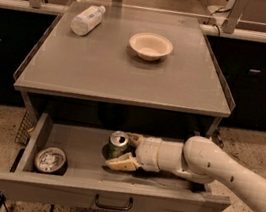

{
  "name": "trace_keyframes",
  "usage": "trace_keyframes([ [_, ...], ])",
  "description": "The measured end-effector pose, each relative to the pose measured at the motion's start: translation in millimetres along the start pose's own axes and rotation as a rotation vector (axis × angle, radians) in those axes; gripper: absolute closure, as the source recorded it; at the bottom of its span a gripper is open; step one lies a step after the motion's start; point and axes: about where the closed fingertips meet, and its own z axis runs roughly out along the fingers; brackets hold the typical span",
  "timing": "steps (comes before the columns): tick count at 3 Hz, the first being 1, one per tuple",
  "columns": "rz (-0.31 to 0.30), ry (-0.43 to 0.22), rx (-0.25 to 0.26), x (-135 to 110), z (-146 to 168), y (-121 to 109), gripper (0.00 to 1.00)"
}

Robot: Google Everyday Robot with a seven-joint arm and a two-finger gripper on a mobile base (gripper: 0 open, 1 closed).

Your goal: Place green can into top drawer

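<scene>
The green can (117, 143) stands upright on the floor of the open top drawer (59, 183), near its middle, with its silver top showing. My gripper (120, 150) reaches into the drawer from the right on a white arm (214, 167). Its pale fingers (122, 163) sit on either side of the can and are open. The drawer's dark pull handle (112, 206) is at the centre of the front panel.
A squat round tin (50, 159) lies in the drawer's left part. On the grey cabinet top (127, 77) a white plastic bottle (86, 19) lies at the back left and a pale bowl (150, 46) stands at the back centre. Dark counters stand on both sides.
</scene>
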Motion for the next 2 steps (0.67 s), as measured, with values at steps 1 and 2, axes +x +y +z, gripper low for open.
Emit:
trace_keyframes([
  [1, 0.000, 0.000, 0.000, 0.0, 0.0, 0.0, 0.00],
  [2, 0.000, 0.000, 0.000, 0.0, 0.0, 0.0, 0.00],
])
